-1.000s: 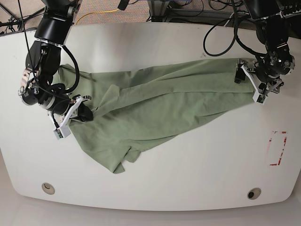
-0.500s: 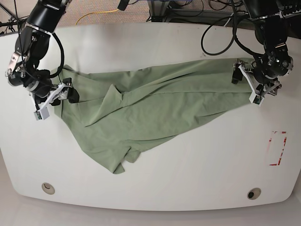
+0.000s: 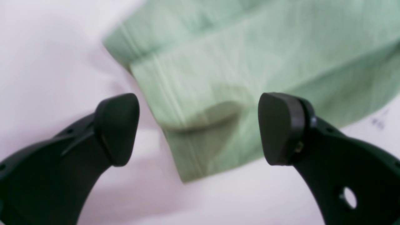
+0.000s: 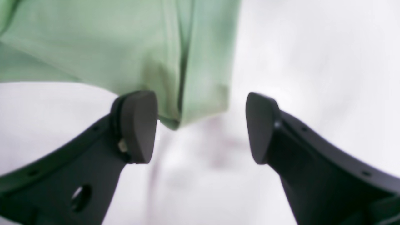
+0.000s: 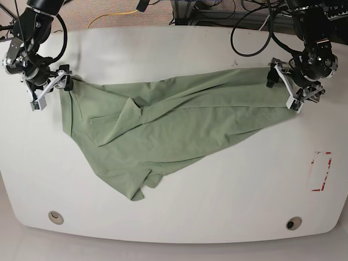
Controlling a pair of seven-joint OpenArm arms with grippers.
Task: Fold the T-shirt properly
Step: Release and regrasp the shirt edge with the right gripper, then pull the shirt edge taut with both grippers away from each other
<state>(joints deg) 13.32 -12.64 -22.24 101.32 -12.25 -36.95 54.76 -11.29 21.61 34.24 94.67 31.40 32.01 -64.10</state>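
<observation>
The sage-green T-shirt (image 5: 174, 128) lies crumpled and stretched across the white table (image 5: 228, 201), with one end hanging toward the front (image 5: 133, 187). My left gripper (image 5: 285, 88) is at the shirt's right end. In the left wrist view it (image 3: 198, 129) is open, and a folded corner of the shirt (image 3: 218, 78) lies between and beyond its fingertips (image 3: 117, 129). My right gripper (image 5: 50, 88) is at the shirt's far left corner. In the right wrist view it (image 4: 200, 126) is open, with a hemmed shirt corner (image 4: 187, 62) between its tips.
A red-marked rectangle (image 5: 321, 171) is on the table at the right. Two round holes (image 5: 55, 217) (image 5: 293, 223) sit near the front edge. Cables (image 5: 250, 32) trail over the table's back edge.
My right gripper has moved back and to the left, and the shirt's left edge has come with it and spread out. My left gripper has shifted slightly toward the back.
</observation>
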